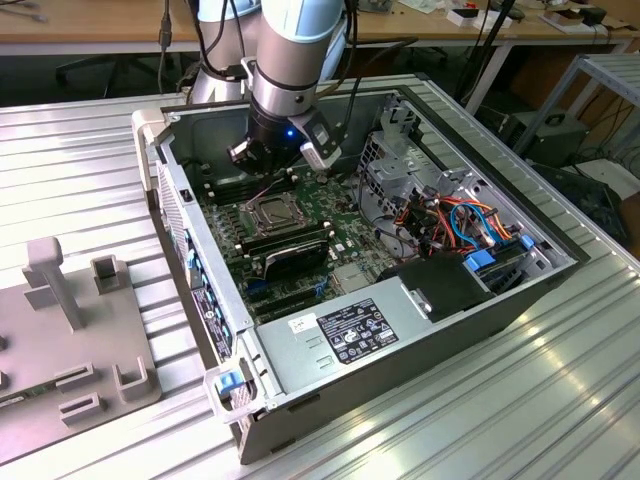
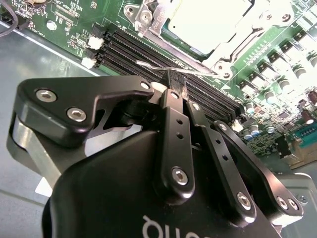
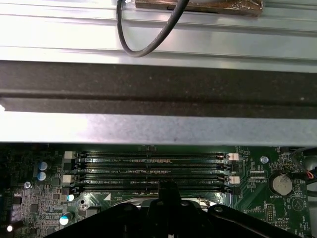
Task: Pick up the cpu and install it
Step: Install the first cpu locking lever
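Already the cpu [image 2: 208,22] sits flat inside the socket frame [image 2: 148,12], its silver top facing up; it is not in the gripper.

Scanning across the exterior view from its left:
- Grey fixture block [image 1: 70,330], on the ribbed table [image 1: 90,160], well apart from the socket frame, toward the exterior view's left.
- Open computer case [image 1: 400,330], with the motherboard [image 1: 340,225] around the socket frame.
- cpu [image 1: 268,212] within the frame, with the arm's wrist [image 1: 290,90] hanging over the board just beside the frame.
- Coloured cables [image 1: 460,215], well off from the socket frame, toward the exterior view's right.

In the second wrist view the gripper [image 2: 177,82] has its two jaws brought together, with no chip between them. The tips are at a thin wire lever [image 2: 153,65] that runs along the socket frame's edge. I cannot tell whether the wire is pinched or only touched.

Key relation: the cpu lies beyond the fingertips, across that lever, and the empty memory slots [image 2: 133,47] run along the frame's near edge under the tips. The first wrist view agrees, with the gripper [image 3: 168,186] over those slots [image 3: 153,171].

Judged from this, the chip is placed and the work is at the frame's latch.
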{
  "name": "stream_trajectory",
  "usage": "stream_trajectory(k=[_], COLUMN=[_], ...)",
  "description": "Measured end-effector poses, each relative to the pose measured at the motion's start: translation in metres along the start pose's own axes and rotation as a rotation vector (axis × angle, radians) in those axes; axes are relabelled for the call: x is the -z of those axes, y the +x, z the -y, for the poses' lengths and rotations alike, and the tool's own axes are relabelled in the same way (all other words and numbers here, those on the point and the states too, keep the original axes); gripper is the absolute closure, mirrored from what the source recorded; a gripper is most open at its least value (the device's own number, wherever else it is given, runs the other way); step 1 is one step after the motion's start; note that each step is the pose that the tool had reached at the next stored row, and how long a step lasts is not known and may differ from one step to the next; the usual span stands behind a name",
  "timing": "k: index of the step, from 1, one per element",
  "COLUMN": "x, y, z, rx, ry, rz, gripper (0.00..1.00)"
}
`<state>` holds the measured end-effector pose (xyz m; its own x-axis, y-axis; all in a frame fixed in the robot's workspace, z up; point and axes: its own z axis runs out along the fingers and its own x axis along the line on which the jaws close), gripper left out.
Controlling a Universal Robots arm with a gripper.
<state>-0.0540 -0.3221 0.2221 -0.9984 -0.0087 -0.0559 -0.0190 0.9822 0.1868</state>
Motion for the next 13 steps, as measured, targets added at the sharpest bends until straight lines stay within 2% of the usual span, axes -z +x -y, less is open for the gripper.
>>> stream_trajectory(k=[7, 13], x=[-0.0017, -0.0049], y=[-0.0049, -0.0050], z=[0.0004, 0.0010], rx=[0.000, 0.000], ry=[0.0000, 0.0000], rz=[0.0001, 0.0000], gripper=[0.89, 0.89])
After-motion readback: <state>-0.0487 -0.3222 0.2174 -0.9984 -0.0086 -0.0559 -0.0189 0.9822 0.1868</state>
